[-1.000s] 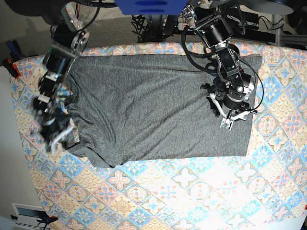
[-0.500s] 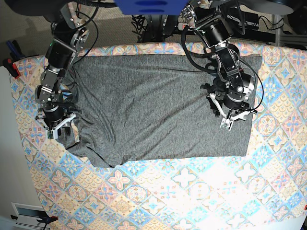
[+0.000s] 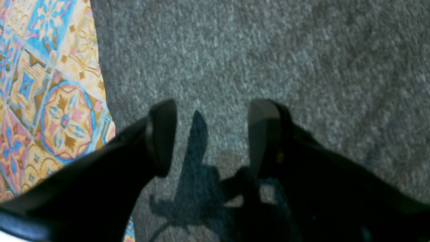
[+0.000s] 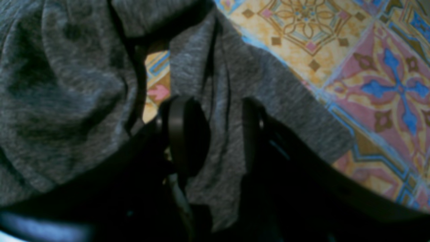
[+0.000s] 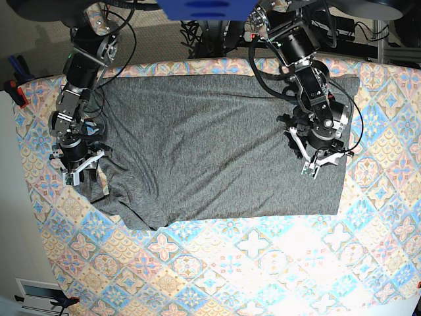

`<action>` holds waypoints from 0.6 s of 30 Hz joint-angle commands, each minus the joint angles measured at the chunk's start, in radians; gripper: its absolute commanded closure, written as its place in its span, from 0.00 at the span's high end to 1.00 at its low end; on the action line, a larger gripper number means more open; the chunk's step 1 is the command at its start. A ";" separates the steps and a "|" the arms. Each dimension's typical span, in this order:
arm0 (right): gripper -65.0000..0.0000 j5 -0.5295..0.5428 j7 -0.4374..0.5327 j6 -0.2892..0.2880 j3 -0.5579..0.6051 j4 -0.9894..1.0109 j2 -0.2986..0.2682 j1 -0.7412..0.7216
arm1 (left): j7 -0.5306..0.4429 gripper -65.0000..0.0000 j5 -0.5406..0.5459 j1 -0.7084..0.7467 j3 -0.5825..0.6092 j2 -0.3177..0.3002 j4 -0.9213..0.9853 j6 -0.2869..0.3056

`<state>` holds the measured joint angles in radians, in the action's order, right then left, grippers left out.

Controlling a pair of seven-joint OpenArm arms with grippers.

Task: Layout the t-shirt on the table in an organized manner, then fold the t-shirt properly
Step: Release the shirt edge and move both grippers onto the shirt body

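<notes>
The dark-grey t-shirt (image 5: 210, 145) lies spread flat across the patterned table (image 5: 263, 263). Its left end is rumpled, with a sleeve folded over. My right gripper (image 5: 82, 176) is down at that rumpled sleeve. In the right wrist view its jaws (image 4: 215, 134) stand apart, with a bunched fold of the t-shirt (image 4: 67, 84) lying between them. My left gripper (image 5: 321, 164) hovers over the shirt's right part near the hem. In the left wrist view it (image 3: 211, 134) is open above flat fabric (image 3: 268, 50), holding nothing.
Tablecloth (image 3: 50, 101) shows just beside the shirt's edge under the left gripper. Bare patterned cloth (image 4: 369, 67) lies next to the sleeve. A black clamp (image 5: 20, 95) sits on the table's left rim. Cables and arm bases (image 5: 217, 29) crowd the far edge.
The right arm has swung its gripper back up the table's left side and settled on the rumpled sleeve. The left arm and the shirt's body have stayed still.
</notes>
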<state>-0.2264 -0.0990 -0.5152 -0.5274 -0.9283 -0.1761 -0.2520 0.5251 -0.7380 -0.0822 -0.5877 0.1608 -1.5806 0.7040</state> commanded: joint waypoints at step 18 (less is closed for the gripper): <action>0.00 0.000 -0.009 0.005 0.112 -0.021 -0.052 0.038 | -0.016 0.51 0.010 -0.014 0.004 -0.004 -0.022 -0.006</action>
<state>-0.2043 -0.0647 -0.5224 -0.4099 -0.9451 -0.2085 -0.2111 0.5247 -0.7376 -0.0803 -0.5877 0.1608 -1.5818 0.7040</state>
